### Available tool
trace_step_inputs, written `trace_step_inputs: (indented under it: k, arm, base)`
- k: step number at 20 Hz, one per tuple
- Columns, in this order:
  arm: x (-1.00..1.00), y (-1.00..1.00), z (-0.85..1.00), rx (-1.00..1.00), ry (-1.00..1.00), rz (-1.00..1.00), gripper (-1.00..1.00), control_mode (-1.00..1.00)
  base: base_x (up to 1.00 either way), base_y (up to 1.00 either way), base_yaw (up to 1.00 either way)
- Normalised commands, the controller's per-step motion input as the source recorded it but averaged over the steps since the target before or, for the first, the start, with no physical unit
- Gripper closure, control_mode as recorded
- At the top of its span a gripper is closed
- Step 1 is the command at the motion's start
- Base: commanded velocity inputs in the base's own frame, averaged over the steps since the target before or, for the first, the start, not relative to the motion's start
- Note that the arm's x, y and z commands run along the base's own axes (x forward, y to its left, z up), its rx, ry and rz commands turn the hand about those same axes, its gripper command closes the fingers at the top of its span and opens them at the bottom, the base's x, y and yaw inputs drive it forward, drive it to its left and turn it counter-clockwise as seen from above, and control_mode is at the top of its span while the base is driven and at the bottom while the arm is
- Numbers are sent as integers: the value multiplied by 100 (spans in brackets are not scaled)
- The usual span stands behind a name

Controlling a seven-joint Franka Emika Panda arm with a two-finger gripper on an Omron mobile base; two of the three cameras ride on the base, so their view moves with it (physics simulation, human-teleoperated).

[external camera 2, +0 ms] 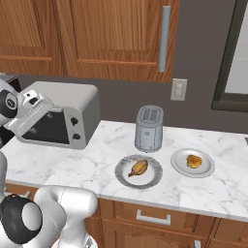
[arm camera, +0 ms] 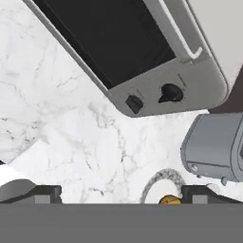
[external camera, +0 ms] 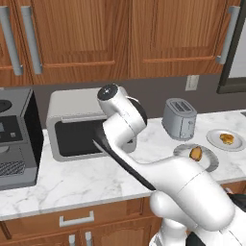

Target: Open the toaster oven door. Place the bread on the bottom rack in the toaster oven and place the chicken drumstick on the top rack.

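The boxy pale grey toaster oven (external camera 2: 72,116) is seen on the veined white marble counter (external camera 2: 97,160), its dark glass door (arm camera: 109,38) apparently shut. The ribbed silver toaster (external camera 2: 148,128) stands rightward, with the orange-brown drumstick (external camera 2: 139,167) and golden bread (external camera 2: 194,161) on plates. The gripper (arm camera: 121,194) is held spread, empty.

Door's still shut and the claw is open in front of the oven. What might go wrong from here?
1. The toaster oven door is closed; its handle is a thin bar along the top edge, so the open claw may slip off it.
2. The door would probably swing down toward the arm, which crowds it.
3. The chicken drumstick and bread sit on plates in front and to the right of the silver toaster, which a reach could clip.
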Motion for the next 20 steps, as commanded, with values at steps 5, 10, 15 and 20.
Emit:
trace_step_inputs:
  k: [5, 10, 15, 20]
  arm:
    - [21, 65, -9, -27, 8, 5, -100, -100]
    - [10, 52, -3, -22, -6, 7, -100, -100]
    - [22, 24, -7, -5, -10, 11, -100, -100]
    - [29, 7, 0, 1, -1, 16, -100, -100]
  base:
    - [0, 0, 0]
    - [0, 0, 0]
    - [0, 0, 0]
    - [0, 0, 0]
